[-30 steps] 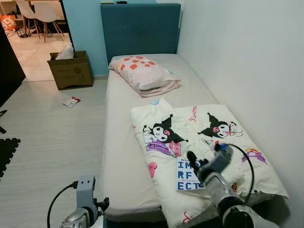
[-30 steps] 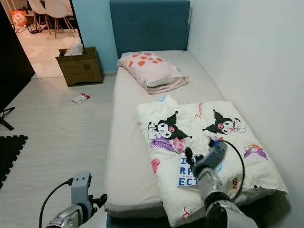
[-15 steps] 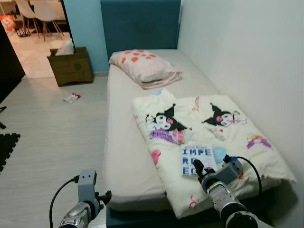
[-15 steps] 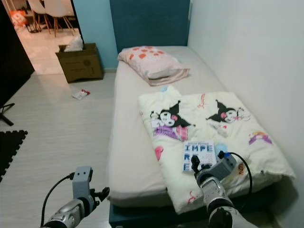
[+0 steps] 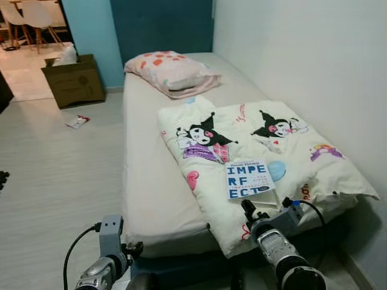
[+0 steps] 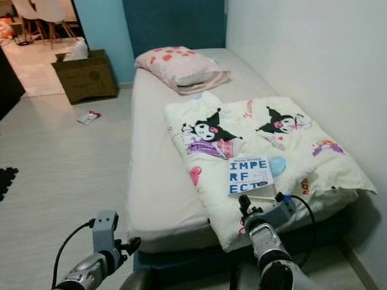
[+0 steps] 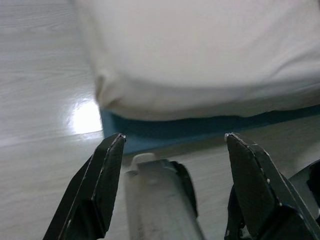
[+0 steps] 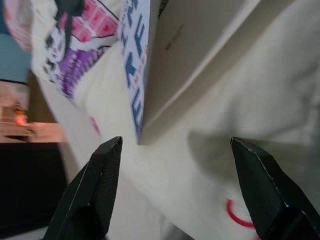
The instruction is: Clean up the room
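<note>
White book (image 5: 248, 179): on cartoon quilt (image 5: 254, 145), bed's (image 5: 145, 181) near end.
Right tool (image 8: 170, 165): gaping, empty, just before book.
Left tool (image 7: 170, 150): gaping, empty.

Pale plank floor (image 5: 54, 163) — white wall (image 5: 302, 54)

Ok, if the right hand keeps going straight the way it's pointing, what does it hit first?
Most likely the book. The right hand, fingers open, points at its near edge, where it lies on the cartoon-print duvet. Depth is unclear, so a low finger may brush the duvet first.
</note>
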Motion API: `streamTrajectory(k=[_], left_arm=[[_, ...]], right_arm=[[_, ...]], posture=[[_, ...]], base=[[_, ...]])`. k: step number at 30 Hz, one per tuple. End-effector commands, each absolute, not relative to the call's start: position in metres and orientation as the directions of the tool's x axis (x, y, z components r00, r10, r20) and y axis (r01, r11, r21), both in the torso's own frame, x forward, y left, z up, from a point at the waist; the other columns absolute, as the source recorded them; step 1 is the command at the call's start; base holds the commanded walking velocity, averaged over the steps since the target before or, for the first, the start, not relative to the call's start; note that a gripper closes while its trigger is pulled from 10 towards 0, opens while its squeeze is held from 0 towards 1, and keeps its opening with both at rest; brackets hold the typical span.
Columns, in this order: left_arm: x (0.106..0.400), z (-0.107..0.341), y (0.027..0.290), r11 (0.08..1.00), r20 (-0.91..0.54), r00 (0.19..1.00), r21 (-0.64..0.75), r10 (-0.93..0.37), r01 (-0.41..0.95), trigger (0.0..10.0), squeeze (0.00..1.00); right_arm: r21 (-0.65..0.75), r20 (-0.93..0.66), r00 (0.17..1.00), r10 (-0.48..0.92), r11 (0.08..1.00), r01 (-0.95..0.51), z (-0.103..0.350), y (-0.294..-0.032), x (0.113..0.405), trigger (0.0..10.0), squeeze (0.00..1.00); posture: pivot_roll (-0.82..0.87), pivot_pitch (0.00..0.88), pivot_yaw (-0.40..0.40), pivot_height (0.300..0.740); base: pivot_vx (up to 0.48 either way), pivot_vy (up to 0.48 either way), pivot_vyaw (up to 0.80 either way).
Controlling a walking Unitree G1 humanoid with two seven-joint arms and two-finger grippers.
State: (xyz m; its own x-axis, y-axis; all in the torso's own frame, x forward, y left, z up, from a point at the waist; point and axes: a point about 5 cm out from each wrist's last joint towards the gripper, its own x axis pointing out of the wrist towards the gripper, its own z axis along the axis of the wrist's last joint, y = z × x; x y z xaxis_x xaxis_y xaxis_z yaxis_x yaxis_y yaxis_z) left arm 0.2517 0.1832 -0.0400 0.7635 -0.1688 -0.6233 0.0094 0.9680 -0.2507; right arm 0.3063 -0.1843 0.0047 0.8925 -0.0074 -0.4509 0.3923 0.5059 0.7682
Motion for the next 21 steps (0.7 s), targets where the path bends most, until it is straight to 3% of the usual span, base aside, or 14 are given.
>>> streamTrajectory(k=[1,5,21], left_arm=[[0.248,-0.04,0.195,0.971,-0.623,0.768,-0.238,-0.147,-0.008,10.0,0.0],[0.239,-0.045,0.202,0.974,-0.638,0.756,-0.225,-0.144,-0.005,10.0,0.0],[0.227,-0.05,0.211,0.974,-0.64,0.753,-0.225,-0.153,0.007,10.0,0.0]], right_arm=[[0.8,-0.433,0.901,0.017,0.468,0.376,0.007,-0.178,0.309,10.0,0.0],[0.836,-0.409,0.911,0.055,0.422,0.35,0.007,-0.17,0.309,10.0,0.0],[0.871,-0.337,0.941,0.043,0.395,0.294,0.018,-0.169,0.318,10.0,0.0]], posture=[[0.14,0.0,0.015,0.57],[0.16,0.0,0.021,0.57],[0.21,0.035,0.029,0.57]], base=[[0.0,0.0,0.0],[0.0,0.0,0.0],[0.0,0.0,0.0]])
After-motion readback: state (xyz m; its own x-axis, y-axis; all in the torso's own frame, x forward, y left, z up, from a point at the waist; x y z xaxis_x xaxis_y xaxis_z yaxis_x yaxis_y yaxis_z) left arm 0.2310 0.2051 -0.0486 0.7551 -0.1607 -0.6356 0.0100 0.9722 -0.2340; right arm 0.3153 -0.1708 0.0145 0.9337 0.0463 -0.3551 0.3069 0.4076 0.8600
